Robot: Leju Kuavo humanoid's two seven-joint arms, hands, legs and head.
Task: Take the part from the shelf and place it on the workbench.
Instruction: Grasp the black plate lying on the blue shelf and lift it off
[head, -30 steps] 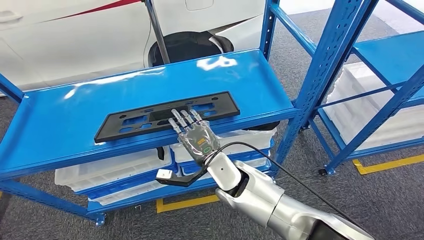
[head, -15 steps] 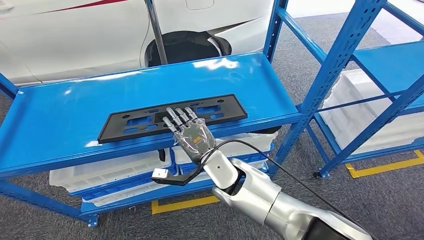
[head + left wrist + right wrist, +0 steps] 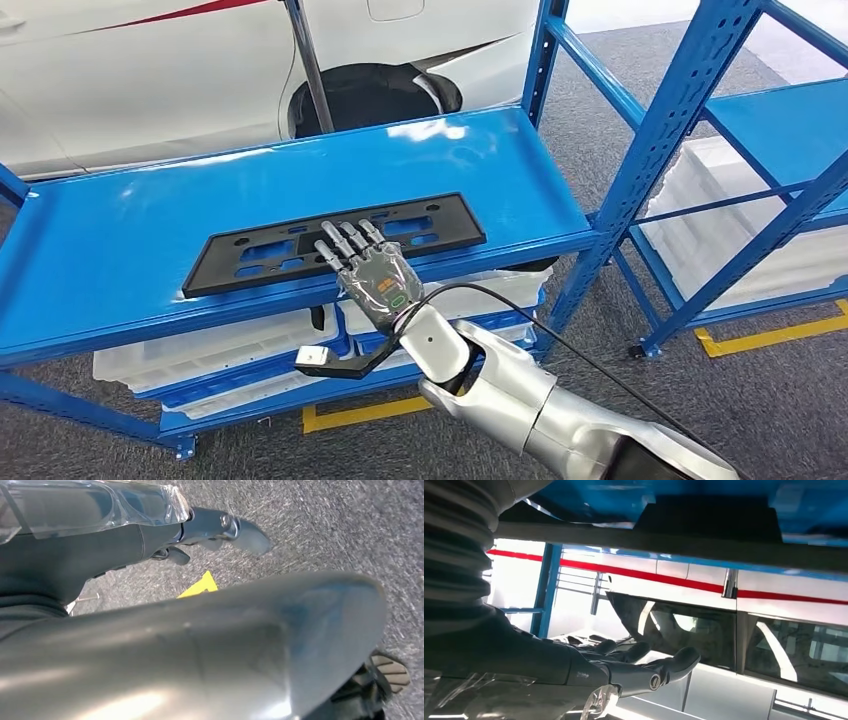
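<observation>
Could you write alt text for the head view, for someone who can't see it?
The robot's right hand reaches with fingers spread over the near edge of a flat black part lying on a blue shelf. White trays sit below; a white car stands behind.

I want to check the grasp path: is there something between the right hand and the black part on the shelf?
Nothing visible. The right hand is already at the near edge of the black part, fingers spread over it on the blue shelf.

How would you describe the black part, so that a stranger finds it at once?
Look at the blue shelf in front of the white car. On its top level lies the part, a long flat black plate with cut-outs, under the right hand; the white trays sit below.
</observation>
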